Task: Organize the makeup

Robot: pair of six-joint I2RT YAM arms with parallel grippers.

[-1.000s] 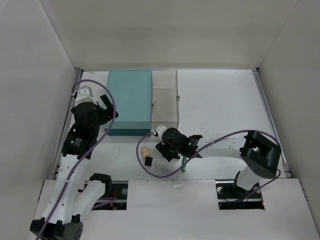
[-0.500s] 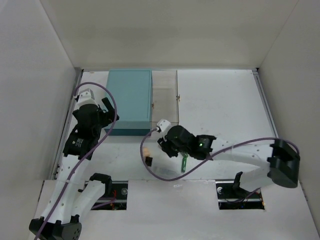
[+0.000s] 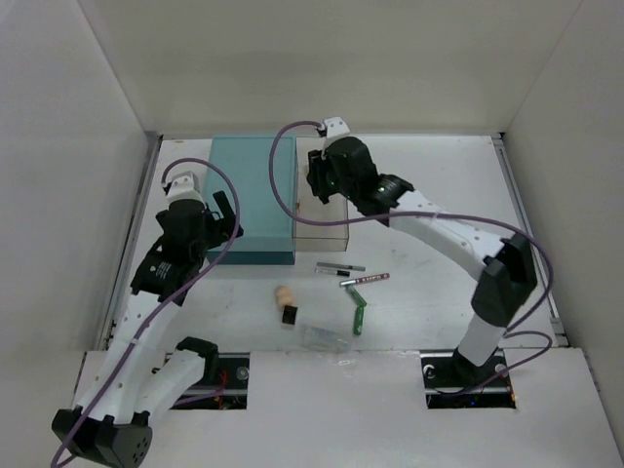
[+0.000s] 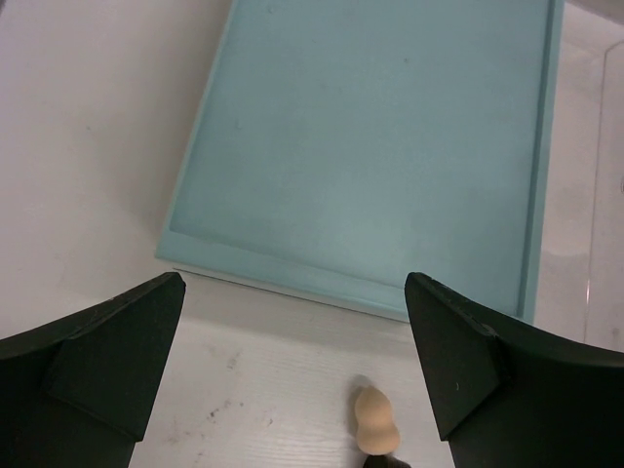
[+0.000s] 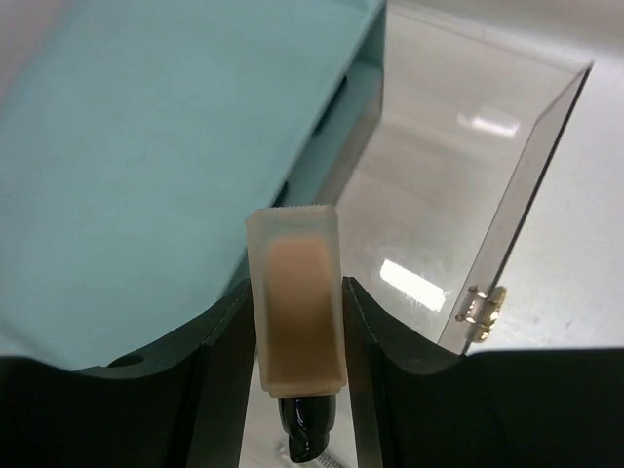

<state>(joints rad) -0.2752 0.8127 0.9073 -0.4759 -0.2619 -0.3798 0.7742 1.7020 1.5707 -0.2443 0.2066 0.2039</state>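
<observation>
Over the white table [image 3: 439,166], the right hand [image 5: 292,297] clamps the tan tube [image 5: 296,263]; the left hand [image 4: 294,292] gapes wide, empty.

I'm wearing white shells, black joints, trailing purple cables [image 3: 272,164]; my left gripper [image 4: 294,292] is showing dark wedge fingers [image 4: 107,361].

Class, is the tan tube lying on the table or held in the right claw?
Held: the right claw pinches the tan tube between both fingers, beside the teal box.

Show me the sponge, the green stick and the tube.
sponge [image 3: 283,292], top view, its middle.
green stick [image 3: 359,317], top view, halfway along.
tube [image 5: 297,312], right wrist view, its tan body.
</observation>
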